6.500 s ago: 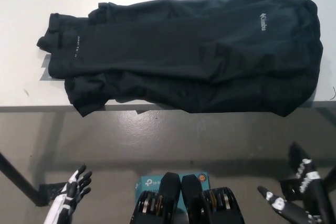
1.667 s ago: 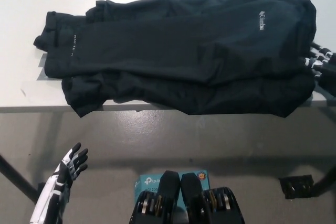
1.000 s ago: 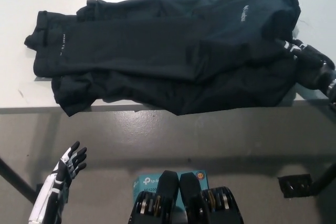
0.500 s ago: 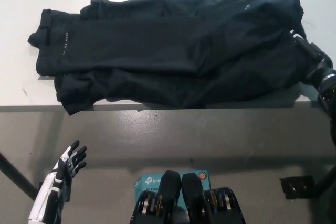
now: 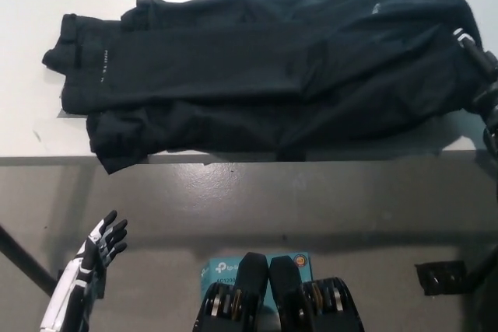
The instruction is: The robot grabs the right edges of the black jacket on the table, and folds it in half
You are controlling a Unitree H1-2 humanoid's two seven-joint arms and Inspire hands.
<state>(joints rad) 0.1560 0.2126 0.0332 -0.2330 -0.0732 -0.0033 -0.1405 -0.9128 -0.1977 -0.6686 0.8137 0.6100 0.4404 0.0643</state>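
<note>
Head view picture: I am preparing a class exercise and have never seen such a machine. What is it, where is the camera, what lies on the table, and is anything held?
This is a humanoid robot with two arms. The camera sits on its head and looks steeply down. A crumpled black fabric jacket lies spread across the white table, with part of it hanging over the near edge. The black right hand is at the jacket's right edge, touching the cloth; it has closed on the fabric and is holding it. The white left hand hangs below table level at the lower left, open and holding nothing. A teal cardboard box lies on the grey floor.
</note>
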